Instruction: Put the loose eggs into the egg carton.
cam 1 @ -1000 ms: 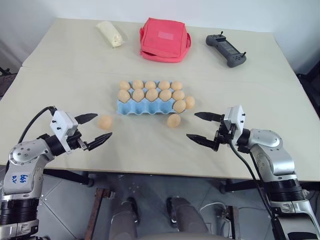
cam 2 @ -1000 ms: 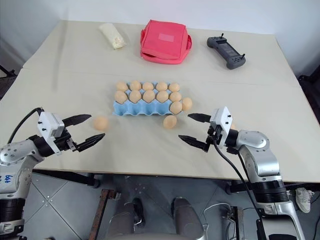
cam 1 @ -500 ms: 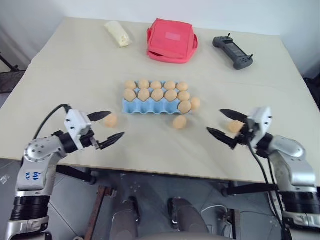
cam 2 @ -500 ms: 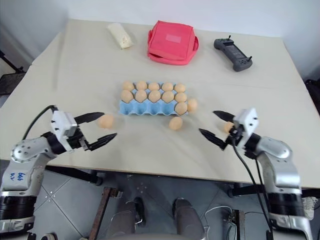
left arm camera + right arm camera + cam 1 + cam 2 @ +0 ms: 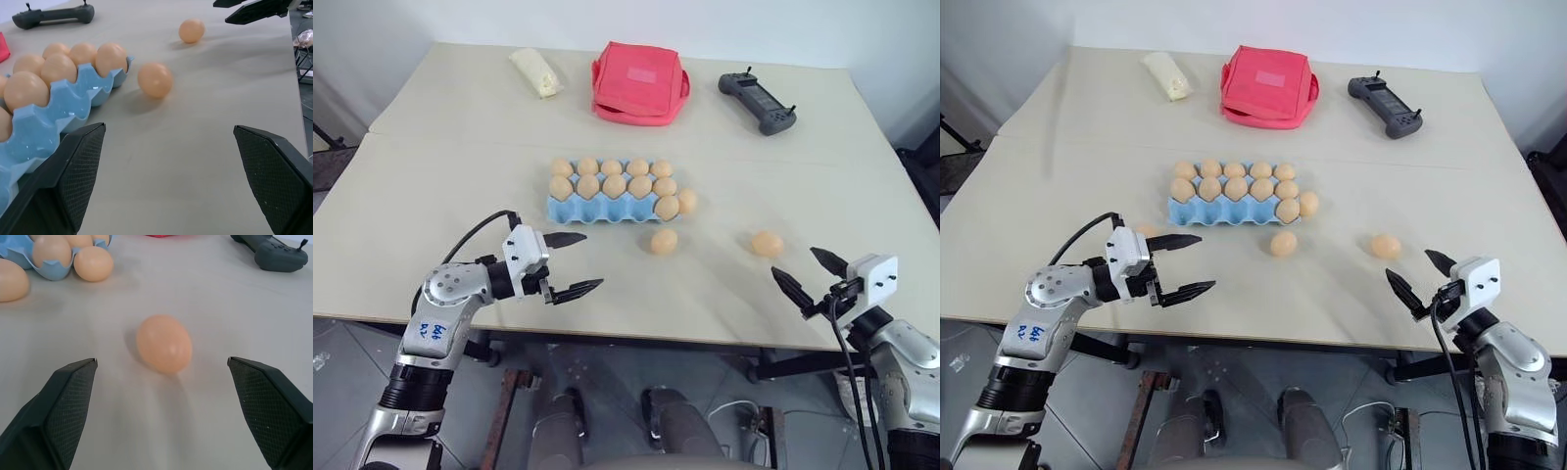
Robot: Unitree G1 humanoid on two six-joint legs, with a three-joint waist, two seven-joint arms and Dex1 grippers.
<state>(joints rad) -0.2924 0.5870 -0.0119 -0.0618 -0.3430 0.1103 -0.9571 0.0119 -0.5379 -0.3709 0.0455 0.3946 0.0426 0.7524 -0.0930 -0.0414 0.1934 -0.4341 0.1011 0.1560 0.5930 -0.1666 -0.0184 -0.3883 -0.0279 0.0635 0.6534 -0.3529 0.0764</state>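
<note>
The light blue egg carton [image 5: 570,209] lies mid-table with its two far rows full and one egg in the near row's right end cup. One loose egg [image 5: 686,201] touches the carton's right end. Another egg [image 5: 664,241] lies just in front of it, and one more [image 5: 766,243] lies further right. A further egg [image 5: 1145,230] peeks out behind my left wrist. My left gripper [image 5: 583,261] is open and empty, just in front of the carton's left half. My right gripper [image 5: 795,264] is open and empty near the table's front edge, with the right-hand egg [image 5: 164,343] ahead of its fingers.
At the table's far side lie a red square pouch [image 5: 638,82], a pale yellow bundle [image 5: 534,71] and a dark handheld controller [image 5: 757,100]. Bare tabletop stretches between the two grippers and around the loose eggs.
My left gripper has swung right, past the left-hand egg, to the front of the carton. My right gripper has pulled right and toward the front edge, uncovering the right-hand egg. Both stay open.
</note>
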